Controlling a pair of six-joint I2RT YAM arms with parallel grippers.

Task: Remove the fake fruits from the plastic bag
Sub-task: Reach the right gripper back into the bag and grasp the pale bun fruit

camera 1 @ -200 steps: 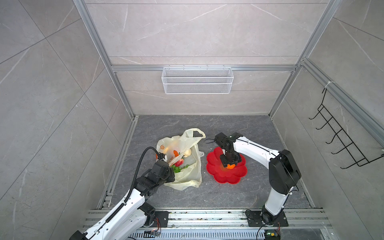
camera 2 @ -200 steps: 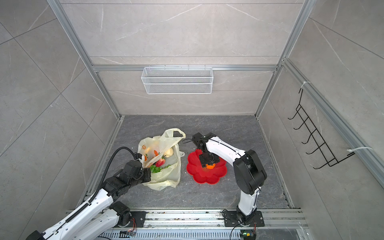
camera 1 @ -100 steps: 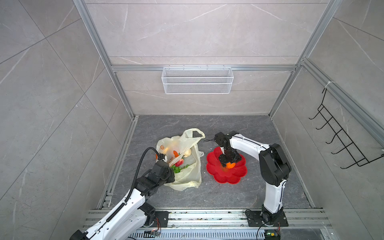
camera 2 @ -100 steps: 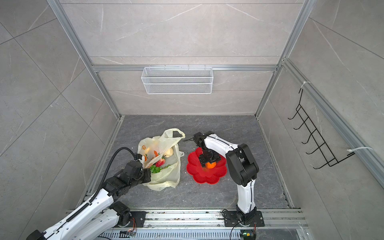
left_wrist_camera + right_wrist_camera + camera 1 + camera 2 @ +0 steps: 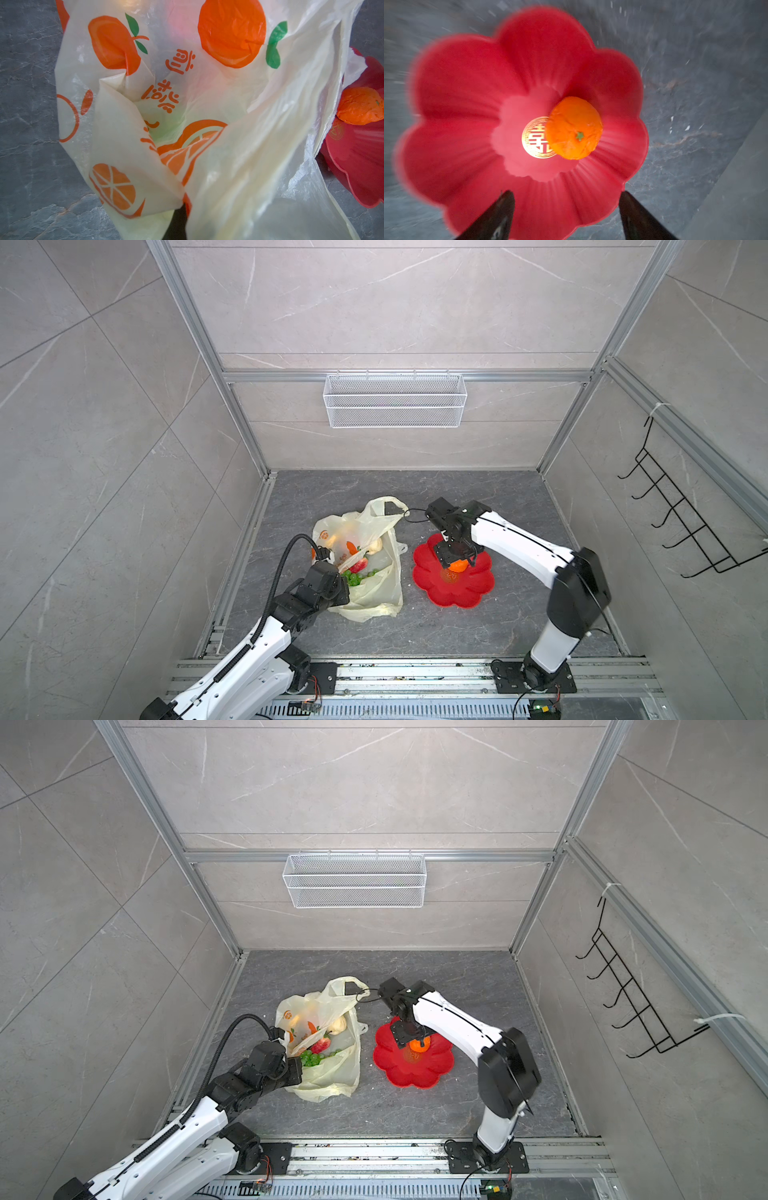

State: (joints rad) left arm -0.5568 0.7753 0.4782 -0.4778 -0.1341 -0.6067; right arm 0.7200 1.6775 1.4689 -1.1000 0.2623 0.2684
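The plastic bag lies left of centre on the grey floor, its mouth held up. Inside it show green grapes, a red strawberry and a pale peach fruit. My left gripper is shut on the bag's near rim. An orange rests free on the red flower-shaped plate. Just above it my right gripper stands open and empty.
A white wire basket hangs on the back wall. On the right wall is a black hook rack. Tiled walls close in the floor on three sides, and a metal rail carrying both arm bases runs along the front.
My right gripper has opened wider over the plate and the orange now lies loose there. Its elbow has swung. The left arm and bag have stayed put.
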